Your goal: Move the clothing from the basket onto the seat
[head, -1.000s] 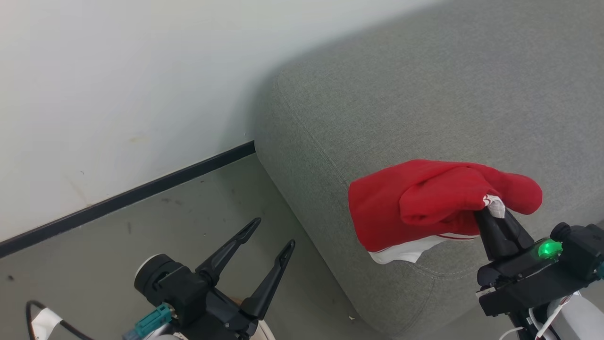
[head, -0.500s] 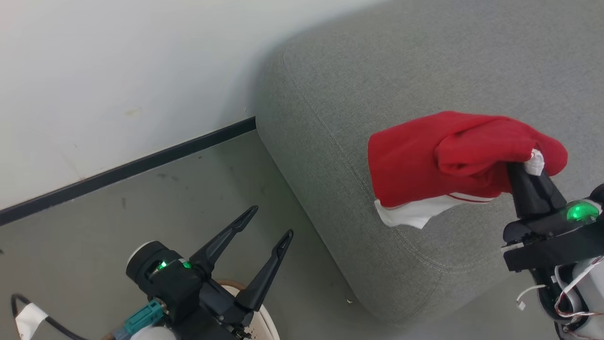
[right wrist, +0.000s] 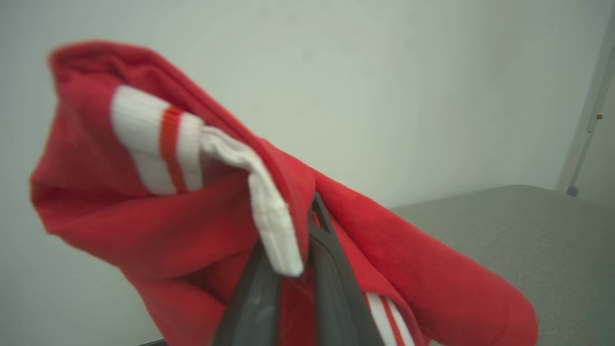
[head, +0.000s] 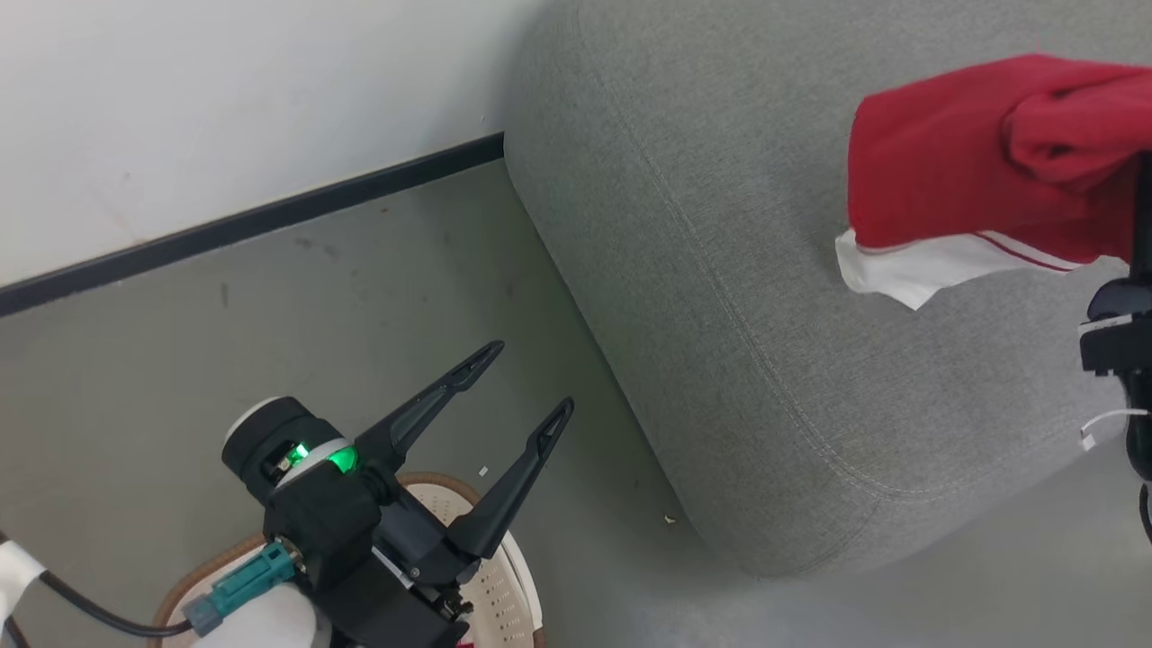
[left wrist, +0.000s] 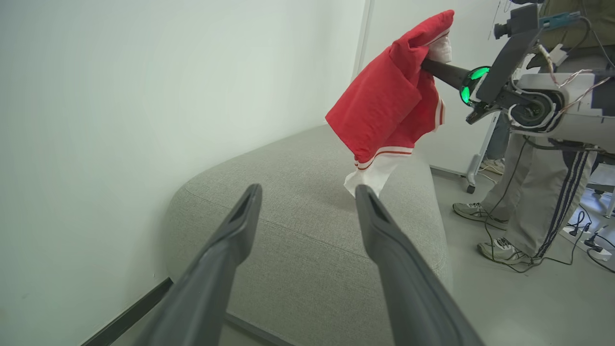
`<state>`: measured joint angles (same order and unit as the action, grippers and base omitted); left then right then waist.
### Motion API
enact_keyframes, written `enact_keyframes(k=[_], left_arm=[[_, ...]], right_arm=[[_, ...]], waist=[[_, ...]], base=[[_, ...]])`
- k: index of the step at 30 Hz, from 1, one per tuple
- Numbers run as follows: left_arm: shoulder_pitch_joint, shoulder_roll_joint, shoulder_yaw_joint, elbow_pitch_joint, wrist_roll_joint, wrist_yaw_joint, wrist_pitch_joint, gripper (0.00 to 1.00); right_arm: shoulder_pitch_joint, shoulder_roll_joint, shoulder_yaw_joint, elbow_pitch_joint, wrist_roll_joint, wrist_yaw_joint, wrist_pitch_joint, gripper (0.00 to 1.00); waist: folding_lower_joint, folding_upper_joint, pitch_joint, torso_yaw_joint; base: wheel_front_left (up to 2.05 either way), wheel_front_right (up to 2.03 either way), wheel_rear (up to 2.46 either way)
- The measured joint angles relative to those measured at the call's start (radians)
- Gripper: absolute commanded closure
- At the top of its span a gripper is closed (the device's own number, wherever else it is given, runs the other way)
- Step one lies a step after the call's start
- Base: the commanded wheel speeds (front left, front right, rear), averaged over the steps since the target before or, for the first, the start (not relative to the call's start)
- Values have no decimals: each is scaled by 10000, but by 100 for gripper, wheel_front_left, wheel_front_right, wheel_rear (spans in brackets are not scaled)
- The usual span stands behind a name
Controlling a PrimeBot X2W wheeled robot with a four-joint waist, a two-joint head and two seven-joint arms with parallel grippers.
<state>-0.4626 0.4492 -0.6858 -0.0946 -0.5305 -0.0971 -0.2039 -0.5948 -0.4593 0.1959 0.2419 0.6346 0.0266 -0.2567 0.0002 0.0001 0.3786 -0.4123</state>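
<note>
The red clothing (head: 954,162) with white trim hangs bunched in the air over the grey seat (head: 720,234), and its white hem dangles just above the cushion. My right gripper (right wrist: 307,216) is shut on the clothing (right wrist: 192,216), with fabric draped over its fingers. In the left wrist view the clothing (left wrist: 389,96) hangs from the right gripper (left wrist: 432,67) above the seat (left wrist: 307,240). My left gripper (head: 533,376) stands open and empty over the floor. Below it is the cream basket (head: 508,585) with a brown rim.
A white wall with a black baseboard (head: 270,216) runs behind the seat's left end. Grey floor (head: 405,297) lies between wall, basket and seat. A person's legs and shoes (left wrist: 528,206) and loose cables (left wrist: 567,235) are on the floor beyond the seat's far end.
The head camera has tilted down, bringing the basket into view. My right gripper has carried the clothing from the seat's front corner further over the cushion. The left gripper stays open.
</note>
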Motion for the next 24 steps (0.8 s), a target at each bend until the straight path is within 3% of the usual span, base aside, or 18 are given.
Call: enact_keyframes(k=[16,24], left_arm=[[-933,704,171,-1160,290,-96,545,0],[-1341,965,322,-1402,288,-174,715,0]], right_arm=[[-1952,-479,-736,625,-148,-387,-2,100],[-2910,-619,-1302,621,-796,-1076,-2,100]], waist=[[0,1,1949,489],[0,1,2948,679]], base=[[0,0,0],[0,0,0]])
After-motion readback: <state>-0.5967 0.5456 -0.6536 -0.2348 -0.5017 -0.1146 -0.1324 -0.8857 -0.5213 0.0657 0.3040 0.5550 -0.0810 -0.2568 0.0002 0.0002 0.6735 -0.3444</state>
